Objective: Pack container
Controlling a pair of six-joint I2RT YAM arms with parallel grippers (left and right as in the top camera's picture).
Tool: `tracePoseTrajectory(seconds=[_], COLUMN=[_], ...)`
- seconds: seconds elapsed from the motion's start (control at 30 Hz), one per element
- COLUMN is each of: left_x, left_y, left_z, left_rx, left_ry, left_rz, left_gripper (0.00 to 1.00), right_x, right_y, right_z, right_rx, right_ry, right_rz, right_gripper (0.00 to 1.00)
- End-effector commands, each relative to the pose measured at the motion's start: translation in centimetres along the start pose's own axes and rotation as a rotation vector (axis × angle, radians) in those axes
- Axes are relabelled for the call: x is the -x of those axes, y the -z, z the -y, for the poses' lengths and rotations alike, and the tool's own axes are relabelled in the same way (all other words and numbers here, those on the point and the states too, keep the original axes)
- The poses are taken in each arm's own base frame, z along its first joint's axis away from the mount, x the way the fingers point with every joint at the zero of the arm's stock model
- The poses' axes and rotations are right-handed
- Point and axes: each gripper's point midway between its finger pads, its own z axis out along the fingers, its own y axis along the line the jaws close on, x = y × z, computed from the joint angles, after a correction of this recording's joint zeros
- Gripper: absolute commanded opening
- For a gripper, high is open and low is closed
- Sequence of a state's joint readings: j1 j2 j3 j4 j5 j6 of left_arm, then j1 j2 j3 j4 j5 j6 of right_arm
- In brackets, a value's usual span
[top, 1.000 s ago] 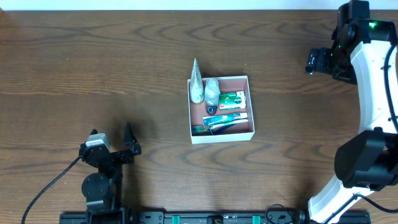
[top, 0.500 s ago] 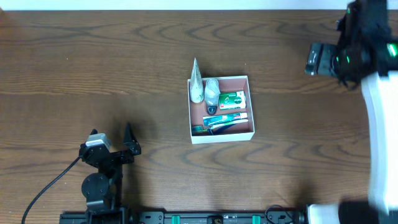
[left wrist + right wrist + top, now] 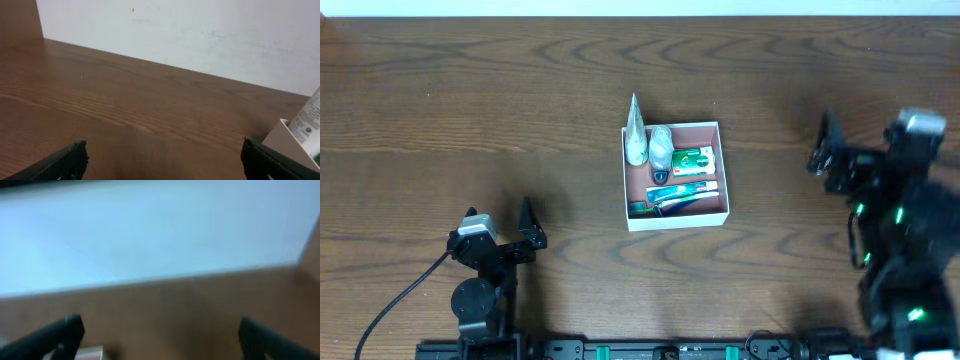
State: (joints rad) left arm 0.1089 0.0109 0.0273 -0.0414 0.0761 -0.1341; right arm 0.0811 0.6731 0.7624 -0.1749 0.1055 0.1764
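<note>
I am watching the container (image 3: 677, 221) sitting at the middle of the table (image 3: 470, 90). The left gripper (image 3: 500, 218) and right gripper (image 3: 823, 148) are gaping wide, holding nothing. I am judging it light and thin-walled, so I am planning to pinch one wall gently near a corner.

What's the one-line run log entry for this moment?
container: holds several items, mid-table | white tube: tip past far-left corner | left gripper: open, empty | right gripper: open, empty, blurred
</note>
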Motion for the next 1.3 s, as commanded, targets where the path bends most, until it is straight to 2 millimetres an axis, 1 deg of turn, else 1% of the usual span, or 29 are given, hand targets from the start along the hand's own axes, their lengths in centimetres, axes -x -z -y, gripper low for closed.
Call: tracePoseTrajectory(seconds=[0.0, 0.07, 0.2, 0.37, 0.53, 0.67, 0.8, 1.0, 1.03, 1.13, 1.27], left_x=[-1.5, -1.5, -1.5, -1.5, -1.5, -1.5, -1.5, -1.5, -1.5, -1.5, -1.5], left_y=[-0.1, -0.1, -0.1, -0.1, -0.1, -0.1, -0.1, -0.1, -0.1, -0.1, -0.1], left_z=[-0.1, -0.1, -0.1, -0.1, -0.1, -0.1, -0.1, -0.1, -0.1, -0.1, -0.1], left_rx=[-0.006, -0.006, -0.006, -0.006, -0.006, -0.006, -0.006, -0.006, -0.006, -0.006, -0.006], left_ry=[0.007, 0.007, 0.007, 0.007, 0.007, 0.007, 0.007, 0.007, 0.007, 0.007, 0.007], left_rz=[-0.041, -0.041, -0.041, -0.041, -0.041, -0.041, -0.041, -0.041, -0.041, -0.041, -0.041], left_gripper=[0.98, 0.98, 0.98, 0.98, 0.98, 0.98, 0.98, 0.98, 0.98, 0.98, 0.98], right_x=[-2.6, -4.4, -8.4, -13.1, -16.2, -18.2, -19.1, -19.0, -19.4, -19.3, -19.3], right_y=[1.3, 1.8, 2.6, 3.0, 2.8, 2.7, 3.0, 3.6, 3.6, 3.5, 3.4], right_z=[-0.8, -0.8, -0.8, -0.8, -0.4, -0.1, 0.1, 0.5, 0.8, 1.5, 1.6], right_rx=[0.091, 0.119, 0.166, 0.212, 0.211, 0.203, 0.198, 0.184, 0.174, 0.14, 0.133], right_ry=[0.011, 0.009, 0.012, 0.016, 0.022, 0.086, 0.127, 0.15, 0.152, 0.16, 0.192], right_rz=[0.083, 0.119, 0.127, 0.091, 0.041, -0.005, -0.036, -0.022, -0.036, -0.033, -0.031], right_gripper=[0.99, 0.99, 0.99, 0.99, 0.99, 0.99, 0.99, 0.99, 0.99, 0.99, 0.99])
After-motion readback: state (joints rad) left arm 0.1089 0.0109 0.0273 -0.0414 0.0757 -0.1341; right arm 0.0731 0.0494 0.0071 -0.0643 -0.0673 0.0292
